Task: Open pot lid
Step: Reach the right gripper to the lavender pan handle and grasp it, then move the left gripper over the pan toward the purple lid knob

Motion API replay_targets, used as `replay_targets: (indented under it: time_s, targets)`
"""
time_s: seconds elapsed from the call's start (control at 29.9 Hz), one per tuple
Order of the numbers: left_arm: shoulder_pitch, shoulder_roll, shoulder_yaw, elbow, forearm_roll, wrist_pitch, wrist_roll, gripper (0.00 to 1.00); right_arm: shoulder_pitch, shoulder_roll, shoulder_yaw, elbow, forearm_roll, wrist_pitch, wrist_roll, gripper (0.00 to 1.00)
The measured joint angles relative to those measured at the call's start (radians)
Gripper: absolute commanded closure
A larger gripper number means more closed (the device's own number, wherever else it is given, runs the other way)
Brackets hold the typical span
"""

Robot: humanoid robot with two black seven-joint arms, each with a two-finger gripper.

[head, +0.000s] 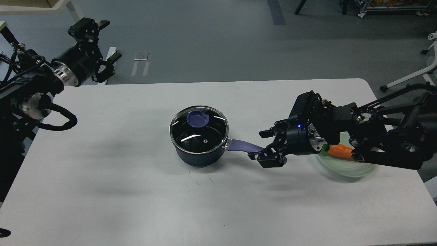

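The pot (199, 143) sits mid-bench (136, 191), glass lid (199, 128) on. The right gripper (264, 145) hangs at the handle (244, 146) end, jaws spread. The left gripper (99, 48) is raised off the bench's far-left corner, jaws spread, holding nothing.

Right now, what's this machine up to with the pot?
The robot is setting up to take the lid off the pot. Its right tool is open and down by the pot's purple handle, the far end of which it hides. The glass lid is on the pot, untouched. The left tool hangs off the table's far left corner, holding nothing. A carrot lies on a green plate, partly hidden by the right arm.
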Motion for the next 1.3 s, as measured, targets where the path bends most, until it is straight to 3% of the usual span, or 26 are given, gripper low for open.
replay_targets:
  time_s: [0.3,0.7,0.84,1.07,1.3]
  targets:
    - [0.000,0.001,-0.001,0.000,-0.002,0.001,-0.002,0.01,-0.002,0.063,-0.030,-0.045,-0.001,0.004,-0.001,0.51]
    - [0.000,-0.011,0.000,-0.011,0.023,0.001,-0.001,0.01,-0.001,0.070,-0.039,-0.054,0.002,0.006,-0.004,0.63]
    - [-0.001,-0.012,0.001,-0.036,0.072,0.004,0.000,0.01,-0.007,0.070,-0.039,-0.054,0.003,0.006,-0.003,0.78]
    - [-0.001,-0.006,0.002,-0.161,0.286,0.063,0.000,0.01,-0.015,0.069,-0.039,-0.055,0.004,0.002,-0.003,0.83]
    - [-0.017,-0.001,-0.003,-0.378,0.590,0.160,-0.003,0.01,-0.016,0.068,-0.038,-0.059,0.012,0.002,-0.004,0.83]
